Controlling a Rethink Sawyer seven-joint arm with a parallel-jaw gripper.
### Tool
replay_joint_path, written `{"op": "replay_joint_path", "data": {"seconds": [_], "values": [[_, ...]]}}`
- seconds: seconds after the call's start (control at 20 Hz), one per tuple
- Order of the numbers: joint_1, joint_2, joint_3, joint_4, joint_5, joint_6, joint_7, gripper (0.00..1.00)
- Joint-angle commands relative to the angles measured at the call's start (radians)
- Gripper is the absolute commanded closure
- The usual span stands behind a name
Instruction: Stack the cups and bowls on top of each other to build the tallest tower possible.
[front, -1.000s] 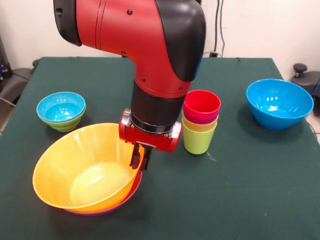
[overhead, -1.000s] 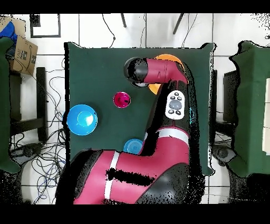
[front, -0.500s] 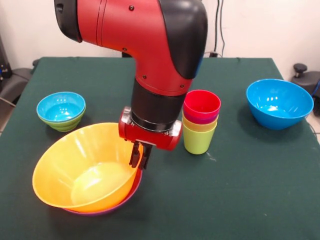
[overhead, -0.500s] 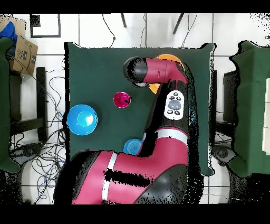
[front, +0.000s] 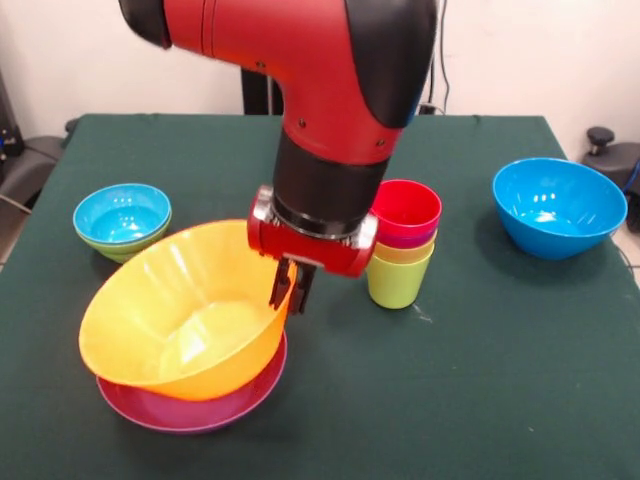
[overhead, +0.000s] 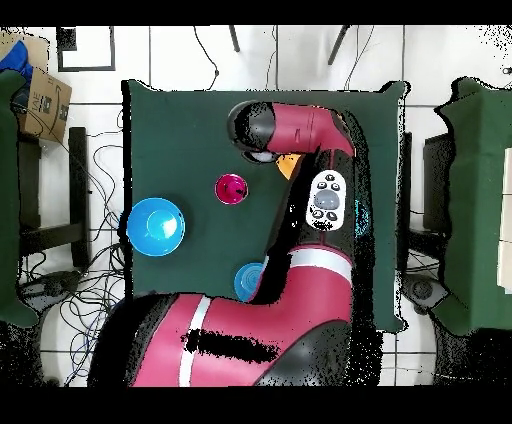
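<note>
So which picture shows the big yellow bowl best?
The front view. There the yellow-orange bowl shows whole, tilted, lifted above the purple bowl, with the gripper shut on its rim. In the overhead view the arm covers nearly all of it; only an orange sliver peeks out.

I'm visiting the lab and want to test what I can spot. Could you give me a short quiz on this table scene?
1. True or false: the gripper is pinching the rim of the yellow-orange bowl.
2. Which cup tops the stack of cups? A red, B lime green, C yellow.
3. What lies under the tilted yellow-orange bowl?

Key: 1 true. 2 A. 3 the shallow purple bowl.
</note>
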Motion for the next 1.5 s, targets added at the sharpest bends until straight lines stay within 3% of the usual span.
{"op": "replay_joint_path", "data": {"seconds": [0.05,0.7,1.5], "values": [[0.024,-0.108,0.012,0.048,0.023,0.223,0.086,1.00],[0.024,-0.187,-0.006,0.076,0.013,0.322,0.069,1.00],[0.164,-0.237,-0.091,0.127,0.069,0.405,0.268,1.00]]}}
